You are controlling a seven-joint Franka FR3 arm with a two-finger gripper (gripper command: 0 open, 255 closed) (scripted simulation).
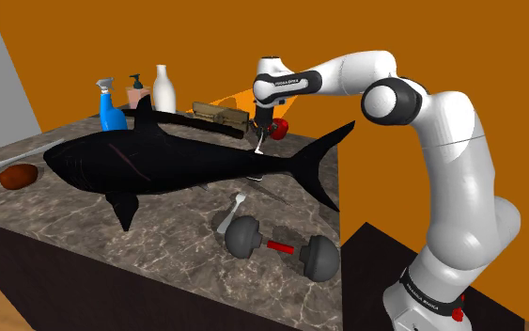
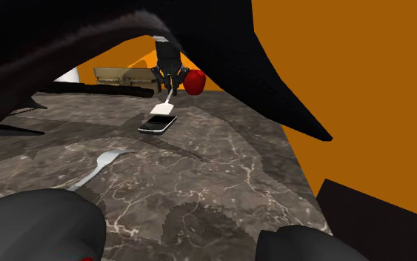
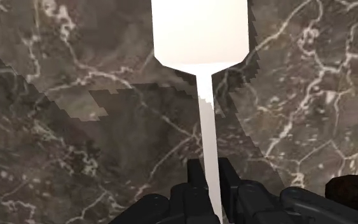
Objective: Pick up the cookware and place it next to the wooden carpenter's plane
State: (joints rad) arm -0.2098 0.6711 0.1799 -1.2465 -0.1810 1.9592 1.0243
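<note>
So the cookware here is a plain white spatula (image 3: 201,32): a flat, squarish blade with clipped corners that narrows into a thin straight handle. No texture on it at all, just smooth white. The hand (image 3: 210,172) is clamped on the handle, with both black fingers pressed against it and the blade hanging down over the desk (image 3: 56,159). The desk is dark brown marble with pale veins running all over it.

The big thing in the scene is a huge matte black shark (image 1: 159,165) lying along the desk. The spatula hangs on the far side of the shark, near the base of its tail. The wooden carpenter's plane (image 1: 220,113), a long brownish block, sits behind the shark's back. A rounded glossy red thing (image 2: 194,81) is behind the shark's tail.

In the second exterior view the blade hangs right over a glossy black phone (image 2: 157,123) lying flat behind the shark. I can't really tell from that angle if the two touch.

In front of the shark's belly there's a grey fork (image 1: 232,214) and a dumbbell (image 1: 281,246) with dark round ends and a red bar. Behind the dorsal fin stand a blue spray bottle (image 1: 112,108), a pump bottle (image 1: 138,91) and a white bottle (image 1: 163,89). A brown lump (image 1: 18,176) lies off the shark's nose.
</note>
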